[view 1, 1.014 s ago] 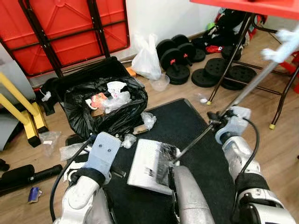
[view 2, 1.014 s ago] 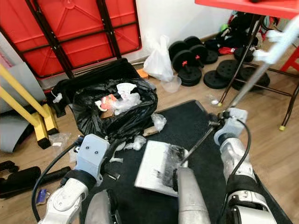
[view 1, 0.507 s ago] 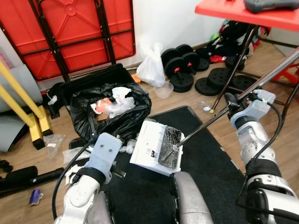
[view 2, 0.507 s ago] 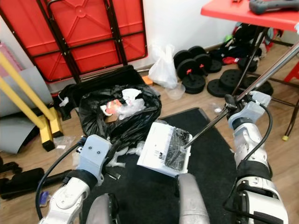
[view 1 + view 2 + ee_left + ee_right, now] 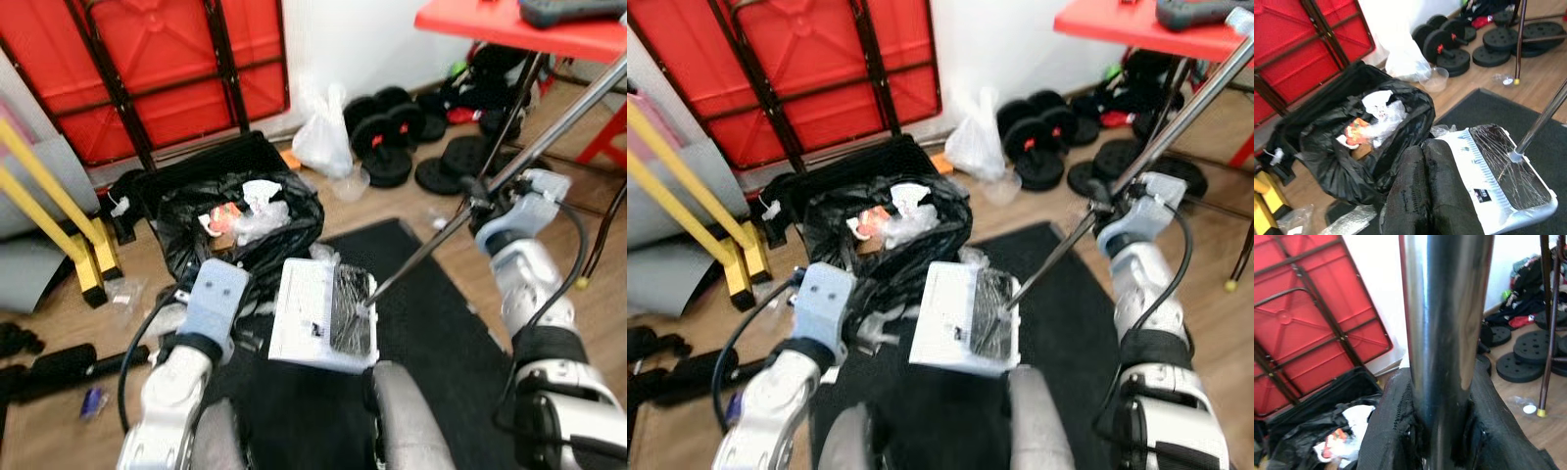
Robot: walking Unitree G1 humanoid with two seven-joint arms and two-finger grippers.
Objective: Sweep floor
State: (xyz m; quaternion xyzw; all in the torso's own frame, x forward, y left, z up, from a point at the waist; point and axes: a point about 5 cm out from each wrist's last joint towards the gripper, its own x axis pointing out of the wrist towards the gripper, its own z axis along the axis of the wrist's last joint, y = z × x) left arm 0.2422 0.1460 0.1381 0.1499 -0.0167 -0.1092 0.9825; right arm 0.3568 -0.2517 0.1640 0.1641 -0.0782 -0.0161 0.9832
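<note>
A white dustpan (image 5: 312, 318) with crumpled clear plastic on its dark panel hangs over the black mat (image 5: 446, 323), tilted, close to the open black rubbish bag (image 5: 240, 235). Its long metal pole (image 5: 554, 122) runs up to the right. My right gripper (image 5: 1442, 431) is shut on this pole, and it sits about halfway up the pole (image 5: 475, 196). My left gripper (image 5: 1422, 191) is shut with nothing in it, hovering between the bag (image 5: 1356, 142) and the dustpan (image 5: 1493, 176). Paper and plastic waste lies in the bag.
Plastic scraps (image 5: 122, 291) and a small blue item (image 5: 91, 401) lie on the wooden floor at left. A folded red table (image 5: 147, 69) leans on the wall. Weights (image 5: 392, 122), a white bag (image 5: 325, 137), a red table's legs (image 5: 509, 108) and a yellow frame (image 5: 44, 211) surround the mat.
The dustpan has been lifted from low over the mat and carried toward the black bag as my right gripper raised the pole. The camera has shifted too.
</note>
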